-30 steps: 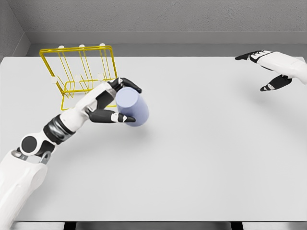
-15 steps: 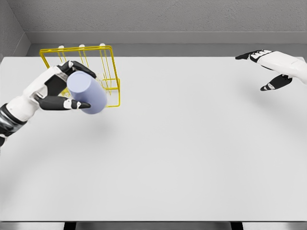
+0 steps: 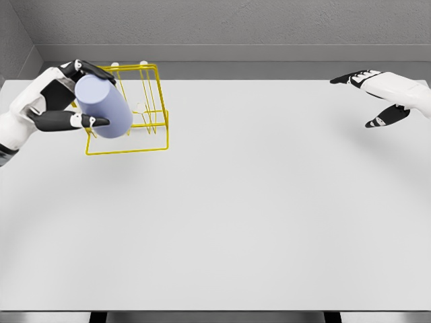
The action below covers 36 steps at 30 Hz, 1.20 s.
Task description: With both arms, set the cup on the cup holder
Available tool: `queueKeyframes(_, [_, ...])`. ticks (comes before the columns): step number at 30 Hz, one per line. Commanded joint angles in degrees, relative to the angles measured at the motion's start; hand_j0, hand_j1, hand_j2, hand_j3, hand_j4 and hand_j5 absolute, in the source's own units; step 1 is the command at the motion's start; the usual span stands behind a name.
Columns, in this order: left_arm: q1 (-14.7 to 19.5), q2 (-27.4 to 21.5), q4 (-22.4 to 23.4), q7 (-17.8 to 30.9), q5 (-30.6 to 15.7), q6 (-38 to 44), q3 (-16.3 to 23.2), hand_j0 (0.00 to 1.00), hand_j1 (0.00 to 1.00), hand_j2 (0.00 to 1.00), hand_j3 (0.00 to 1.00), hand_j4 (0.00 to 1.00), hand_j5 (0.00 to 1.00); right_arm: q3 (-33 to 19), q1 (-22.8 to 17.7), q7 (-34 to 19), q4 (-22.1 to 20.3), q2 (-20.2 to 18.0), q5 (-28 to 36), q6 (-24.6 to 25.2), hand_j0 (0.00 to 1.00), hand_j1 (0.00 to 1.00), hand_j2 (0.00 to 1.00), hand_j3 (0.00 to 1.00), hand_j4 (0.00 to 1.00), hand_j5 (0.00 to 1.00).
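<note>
A lavender cup [image 3: 104, 106] is held tilted in the air by my left hand [image 3: 71, 101], whose fingers wrap its sides. The cup hangs in front of the left part of the yellow wire cup holder [image 3: 145, 111], which stands at the table's far left and is partly hidden by the cup and hand. My right hand [image 3: 380, 97] hovers at the far right edge of the view, fingers spread and holding nothing.
The white table [image 3: 236, 202] spans the whole view, with a grey wall behind its far edge. The holder's white-tipped pegs [image 3: 143, 64] rise along its top.
My left hand has carried the cup up and to the left, from the table's left middle to in front of the holder. The right hand has stayed put.
</note>
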State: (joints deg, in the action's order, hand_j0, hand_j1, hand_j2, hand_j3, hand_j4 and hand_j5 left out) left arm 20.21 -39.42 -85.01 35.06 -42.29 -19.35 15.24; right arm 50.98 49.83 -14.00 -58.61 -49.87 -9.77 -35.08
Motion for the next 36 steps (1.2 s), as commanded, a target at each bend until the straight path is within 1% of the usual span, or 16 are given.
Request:
queueKeyframes(1, [0.1,-0.8,-0.2,-0.1,-1.2,0.1,0.0,0.46,0.46,0.46,0.46,0.46,0.46,-0.1,0.0,0.0,0.0,0.0,0.5,0.1,1.0,1.0,1.0,1.0,1.0,1.0])
queueKeyframes(3, [0.6,-2.0,0.0,-0.1,-2.0,0.1,0.0,0.46,0.46,0.46,0.46,0.46,0.46,-0.1,0.0,0.0,0.0,0.0,0.4,0.1,1.0,1.0,1.0,1.0,1.0,1.0])
queueKeyframes(6, [1.9,-2.3,0.7,-0.1,-2.8,0.2,-0.1,0.46,0.46,0.46,0.46,0.46,0.46,-0.1,0.0,0.0,0.0,0.0,0.4,0.1,1.0,1.0,1.0,1.0,1.0,1.0])
queueKeyframes(8, [3.0,-2.3,2.5,-0.1,-2.8,0.5,0.0,0.46,0.46,0.46,0.46,0.46,0.46,-0.1,0.0,0.0,0.0,0.0,0.4,0.1,1.0,1.0,1.0,1.0,1.0,1.0])
queueKeyframes(11, [3.6,-2.3,3.7,-0.1,-2.8,0.5,0.0,0.46,0.46,0.46,0.46,0.46,0.46,-0.1,0.0,0.0,0.0,0.0,0.4,0.1,1.0,1.0,1.0,1.0,1.0,1.0])
queueKeyframes(14, [4.8,-2.2,5.9,-0.1,-2.2,0.5,0.0,0.46,0.46,0.46,0.46,0.46,0.46,-0.1,0.0,0.0,0.0,0.0,0.5,0.1,1.0,1.0,1.0,1.0,1.0,1.0])
queueKeyframes(18, [5.9,-2.2,7.4,-0.1,-1.8,0.5,0.0,0.46,0.46,0.46,0.46,0.46,0.46,-0.1,0.0,0.0,0.0,0.0,0.5,0.1,1.0,1.0,1.0,1.0,1.0,1.0])
queueKeyframes(20, [6.3,-2.1,7.6,-0.1,-1.8,0.5,0.0,0.46,0.46,0.46,0.46,0.46,0.46,-0.1,0.0,0.0,0.0,0.0,0.4,0.1,1.0,1.0,1.0,1.0,1.0,1.0])
queueKeyframes(28, [6.3,0.1,7.3,-0.1,-1.5,0.5,0.7,0.45,0.45,0.45,0.45,0.45,0.45,-0.1,0.0,0.0,0.0,0.0,0.5,0.1,1.0,1.0,1.0,1.0,1.0,1.0])
queueKeyframes(30, [6.4,1.4,7.6,-0.1,-0.8,0.5,0.7,0.45,0.45,0.45,0.45,0.45,0.45,-0.1,0.0,0.0,0.0,0.0,0.5,0.1,1.0,1.0,1.0,1.0,1.0,1.0])
queueKeyframes(36, [7.5,2.4,8.7,-0.1,-0.3,0.5,0.8,0.45,0.45,0.45,0.45,0.45,0.45,-0.1,0.0,0.0,0.0,0.0,0.5,0.1,1.0,1.0,1.0,1.0,1.0,1.0])
